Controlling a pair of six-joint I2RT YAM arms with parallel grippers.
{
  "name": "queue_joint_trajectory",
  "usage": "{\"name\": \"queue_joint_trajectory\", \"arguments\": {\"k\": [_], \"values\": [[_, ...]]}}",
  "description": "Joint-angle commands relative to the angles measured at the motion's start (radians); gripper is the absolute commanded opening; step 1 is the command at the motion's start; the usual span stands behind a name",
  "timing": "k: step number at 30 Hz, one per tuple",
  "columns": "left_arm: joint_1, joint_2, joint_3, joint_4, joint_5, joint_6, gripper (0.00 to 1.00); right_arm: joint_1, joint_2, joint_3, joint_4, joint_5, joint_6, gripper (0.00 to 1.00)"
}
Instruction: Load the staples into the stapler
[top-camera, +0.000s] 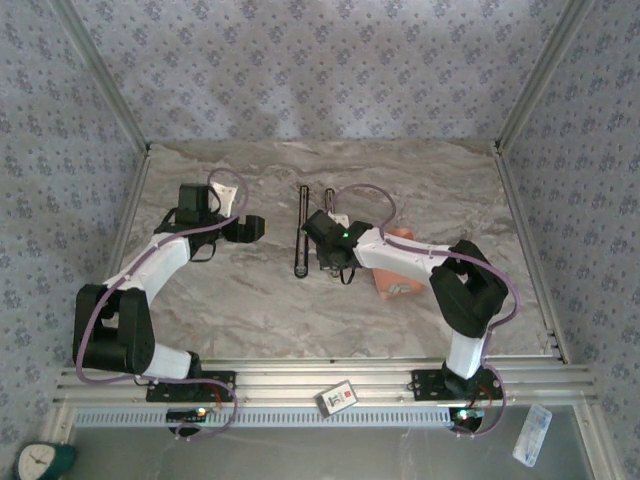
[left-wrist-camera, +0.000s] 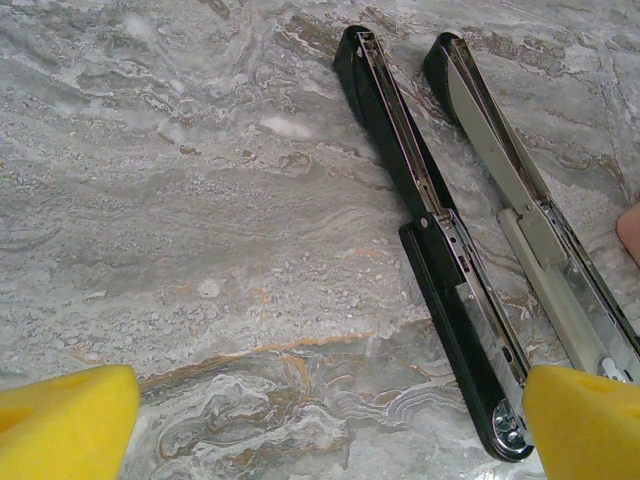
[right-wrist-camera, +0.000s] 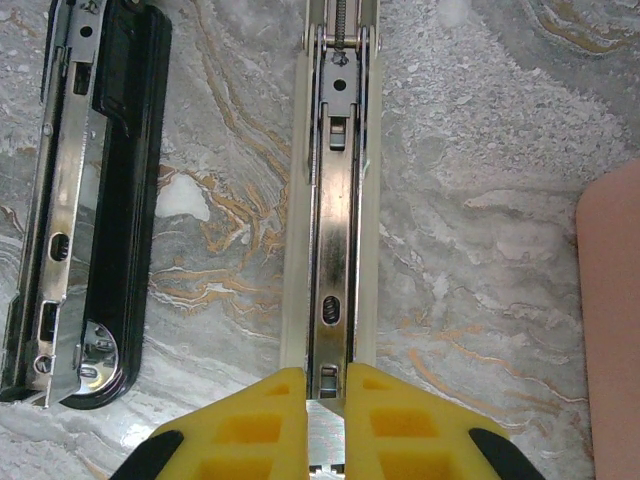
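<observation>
Two long staplers lie opened flat in the middle of the marble table, side by side. One is black. The other is pale-sided, its metal channel facing up. My right gripper (right-wrist-camera: 325, 420) (top-camera: 325, 250) hangs over the near end of that channel, its yellow fingers shut on a thin silvery strip of staples (right-wrist-camera: 325, 445). My left gripper (left-wrist-camera: 330, 420) (top-camera: 250, 228) stands wide open just left of the staplers, with bare table between its fingers.
A salmon-pink object (top-camera: 400, 275) (right-wrist-camera: 612, 320) lies right of the staplers, under the right arm. Patterned walls and metal posts close in the table (top-camera: 250, 300) on three sides. A small card (top-camera: 337, 397) rests on the front rail.
</observation>
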Motion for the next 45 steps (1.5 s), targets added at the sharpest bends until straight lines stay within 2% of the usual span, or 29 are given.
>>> {"name": "queue_joint_trajectory", "arguments": {"k": [1, 18, 45], "values": [[-0.006, 0.003, -0.005, 0.024, 0.019, 0.004, 0.98, -0.002, 0.015, 0.008, -0.025, 0.000, 0.002, 0.12], [-0.007, 0.008, -0.005, 0.022, 0.019, 0.005, 0.98, 0.001, 0.032, -0.004, -0.031, -0.012, 0.011, 0.12], [-0.009, 0.006, -0.003, 0.023, 0.019, 0.006, 0.98, 0.013, 0.014, -0.001, -0.035, 0.036, 0.004, 0.11]]}}
